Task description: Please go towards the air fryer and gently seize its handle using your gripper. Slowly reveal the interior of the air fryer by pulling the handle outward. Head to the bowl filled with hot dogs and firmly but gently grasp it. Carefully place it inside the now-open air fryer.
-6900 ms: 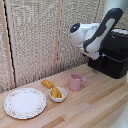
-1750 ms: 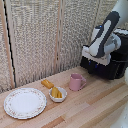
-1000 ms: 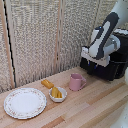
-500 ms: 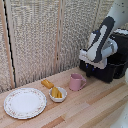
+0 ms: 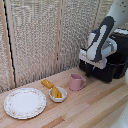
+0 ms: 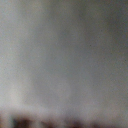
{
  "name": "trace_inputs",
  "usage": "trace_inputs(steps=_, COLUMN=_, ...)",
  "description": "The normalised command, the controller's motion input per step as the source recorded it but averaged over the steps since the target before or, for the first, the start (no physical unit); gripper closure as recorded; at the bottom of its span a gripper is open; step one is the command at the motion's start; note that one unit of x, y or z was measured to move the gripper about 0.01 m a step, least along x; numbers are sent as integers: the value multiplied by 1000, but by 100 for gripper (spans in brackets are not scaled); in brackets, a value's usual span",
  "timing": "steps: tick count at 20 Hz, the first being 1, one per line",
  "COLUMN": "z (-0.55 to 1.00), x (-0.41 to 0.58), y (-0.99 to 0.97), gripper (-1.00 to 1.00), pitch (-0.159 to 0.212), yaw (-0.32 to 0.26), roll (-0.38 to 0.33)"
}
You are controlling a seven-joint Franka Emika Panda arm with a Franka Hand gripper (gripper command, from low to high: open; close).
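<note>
Showing one air fryer [image 5: 111, 65], one bowl [image 5: 58, 95], three hot dogs [image 5: 56, 93], claw [image 5: 90, 70] state unclear.

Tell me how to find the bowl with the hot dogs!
Start at the big black air fryer on the wooden table, then look past the pink mug beside it. Next comes the bowl: small, round and white, with yellow-orange hot dogs inside, unlike the wide flat plate.

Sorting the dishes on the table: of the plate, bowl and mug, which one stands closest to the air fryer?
The pink mug. It stands nearest the black air fryer; the white bowl and patterned plate lie farther toward the exterior view's left.
</note>
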Motion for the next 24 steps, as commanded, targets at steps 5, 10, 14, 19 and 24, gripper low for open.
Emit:
trace_inputs(steps=5, z=224, x=17, y=83, gripper=-100, pitch=2, yaw=-85, roll=-41)
trace_inputs(steps=10, z=518, x=8, y=115, gripper=-100, pitch=-2, yaw=-53, roll=-11)
trace_inputs(steps=14, z=835, x=7, y=245, gripper=-100, pitch=-18, yaw=0, roll=20)
trace_inputs(steps=19, z=890, x=3, y=372, gripper=-100, pitch=0, yaw=0, roll=34)
trace_inputs(steps=24, z=627, x=0, y=474, gripper=-100, pitch=59, yaw=0, roll=147)
